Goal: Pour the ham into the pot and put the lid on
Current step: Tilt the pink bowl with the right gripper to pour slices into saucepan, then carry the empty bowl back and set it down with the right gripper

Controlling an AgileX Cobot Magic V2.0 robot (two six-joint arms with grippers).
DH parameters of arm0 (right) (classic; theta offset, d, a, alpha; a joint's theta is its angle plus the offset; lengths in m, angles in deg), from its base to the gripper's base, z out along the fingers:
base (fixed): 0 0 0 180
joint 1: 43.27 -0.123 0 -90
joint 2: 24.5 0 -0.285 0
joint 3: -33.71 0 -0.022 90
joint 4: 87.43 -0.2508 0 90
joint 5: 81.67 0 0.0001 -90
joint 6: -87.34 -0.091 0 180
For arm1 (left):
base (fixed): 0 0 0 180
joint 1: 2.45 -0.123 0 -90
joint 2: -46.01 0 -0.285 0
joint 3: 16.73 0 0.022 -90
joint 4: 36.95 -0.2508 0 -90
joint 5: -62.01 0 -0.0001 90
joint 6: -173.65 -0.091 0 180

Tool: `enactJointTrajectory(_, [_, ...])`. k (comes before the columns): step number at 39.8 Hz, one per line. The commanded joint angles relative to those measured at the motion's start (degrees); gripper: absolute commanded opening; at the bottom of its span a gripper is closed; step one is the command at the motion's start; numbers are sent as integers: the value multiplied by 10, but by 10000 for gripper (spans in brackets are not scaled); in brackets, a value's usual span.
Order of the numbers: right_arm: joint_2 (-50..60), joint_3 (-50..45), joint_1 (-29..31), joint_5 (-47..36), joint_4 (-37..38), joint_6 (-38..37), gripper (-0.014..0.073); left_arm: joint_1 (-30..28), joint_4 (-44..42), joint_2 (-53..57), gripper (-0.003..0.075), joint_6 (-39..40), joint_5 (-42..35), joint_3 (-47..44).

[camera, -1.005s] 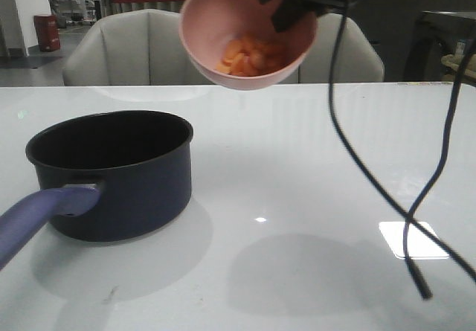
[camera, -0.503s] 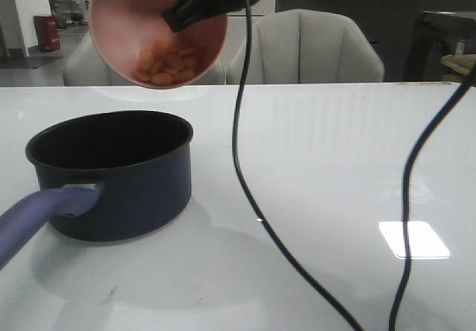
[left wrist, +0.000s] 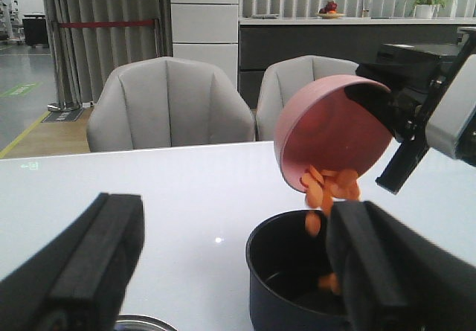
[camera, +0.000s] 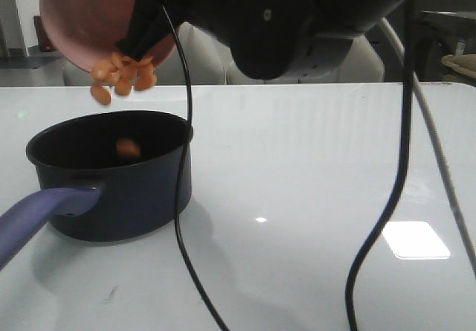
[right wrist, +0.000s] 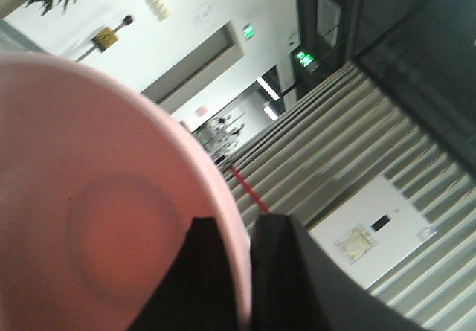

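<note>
My right gripper (camera: 146, 30) is shut on the rim of the salmon-pink bowl (camera: 78, 15), held tipped steeply above the pot (camera: 123, 186). Orange ham chunks (camera: 119, 74) spill over the bowl's lip, and one chunk (camera: 128, 147) is falling into the pot. The left wrist view shows the bowl (left wrist: 335, 126), the falling ham (left wrist: 327, 190) and the pot (left wrist: 286, 271) with some chunks inside. My left gripper (left wrist: 238, 271) is open and empty, low by the pot. A sliver of the lid's metal rim (left wrist: 141, 322) shows below it. The right wrist view shows my fingers (right wrist: 275, 271) pinching the bowl's rim (right wrist: 223, 212).
The pot's blue-purple handle (camera: 33, 219) points to the front left. Black cables (camera: 182, 219) hang from the right arm (camera: 282, 18) across the table (camera: 312, 160), another to the right (camera: 390, 197). Grey chairs (left wrist: 167, 104) stand behind the table.
My right gripper has carried the bowl left to above the pot and tipped it further. The ham, which lay in the bowl, now pours out into the pot.
</note>
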Motion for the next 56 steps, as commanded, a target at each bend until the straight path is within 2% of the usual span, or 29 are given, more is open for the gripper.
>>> enactJointTrajectory(1, [28, 7, -2, -126, 1, 13, 132, 4, 3, -7, 556, 0, -44, 16])
enactJointTrajectory(8, [28, 4, -2, -123, -11, 10, 132, 4, 3, -7, 556, 0, -44, 16])
enactJointTrajectory(13, [29, 4, -6, -98, -56, -65, 132, 4, 3, -7, 556, 0, -44, 16])
enactJointTrajectory(15, [36, 6, -9, -50, -99, -116, 132, 4, 3, -7, 556, 0, -44, 16])
enactJointTrajectory(21, [79, 8, -10, 201, -246, -189, 132, 4, 3, -7, 556, 0, -44, 16])
enactJointTrajectory(25, [117, 8, -6, 328, -337, -196, 132, 4, 3, -7, 556, 0, -44, 16])
enactJointTrajectory(30, [165, 8, 13, 477, -375, -183, 132, 4, 4, -7, 556, 0, -44, 16])
enactJointTrajectory(38, [230, 8, 85, 685, -372, -181, 134, 4, 5, -7, 556, 0, -44, 16])
enactJointTrajectory(44, [256, 8, 171, 800, -324, -195, 139, 4, 5, -7, 556, 0, -44, 16])
enactJointTrajectory(48, [258, 8, 225, 853, -254, -267, 139, 4, 5, -7, 556, 0, -44, 16])
enactJointTrajectory(56, [252, 8, 288, 950, -40, -472, 139, 4, 8, -7, 556, 0, -45, 16])
